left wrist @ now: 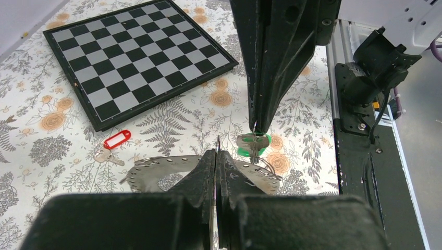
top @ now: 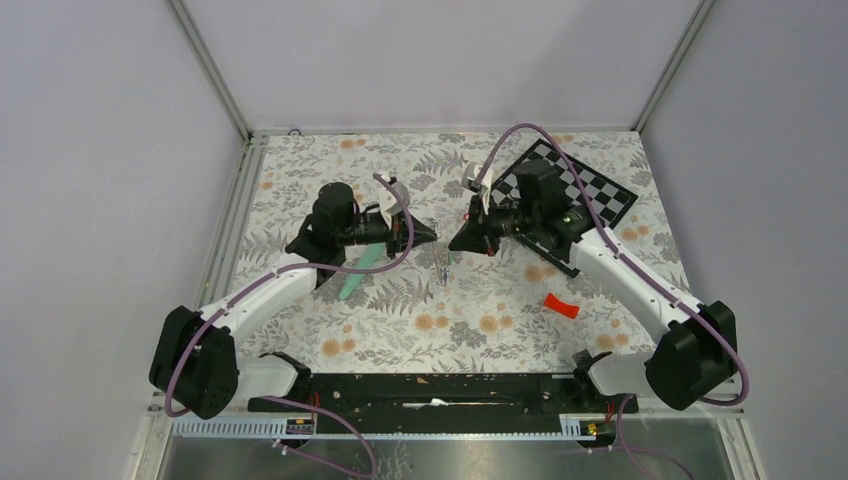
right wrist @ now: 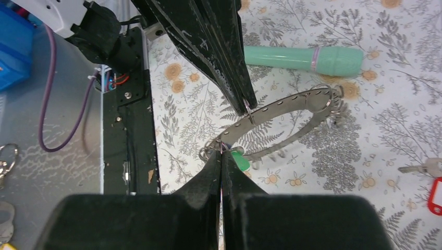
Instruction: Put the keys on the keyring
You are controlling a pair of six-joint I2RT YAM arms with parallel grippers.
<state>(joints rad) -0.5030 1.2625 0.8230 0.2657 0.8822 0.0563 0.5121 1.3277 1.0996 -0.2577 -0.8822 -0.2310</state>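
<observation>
We judge threading is underway: left tool point(left wrist: 216, 156) clamped on the keyring point(left wrist: 156, 165) above the worktop point(left wrist: 41, 177); right tool point(right wrist: 221, 153) pinching the green key point(left wrist: 253, 141) against it; next comes fine alignment; the red key point(left wrist: 117, 139) lies apart.

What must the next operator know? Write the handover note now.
Left gripper: jaws shut on the keyring, gripping its band.
Right gripper: jaws shut on the green key, held at the keyring's rim.
Red key: lying loose beside the chessboard, untouched.
Done: both pieces are gripped and brought together. I can't tell whether the green key is threaded on.
To do: finish threading the green key, then fetch the red key.
</observation>
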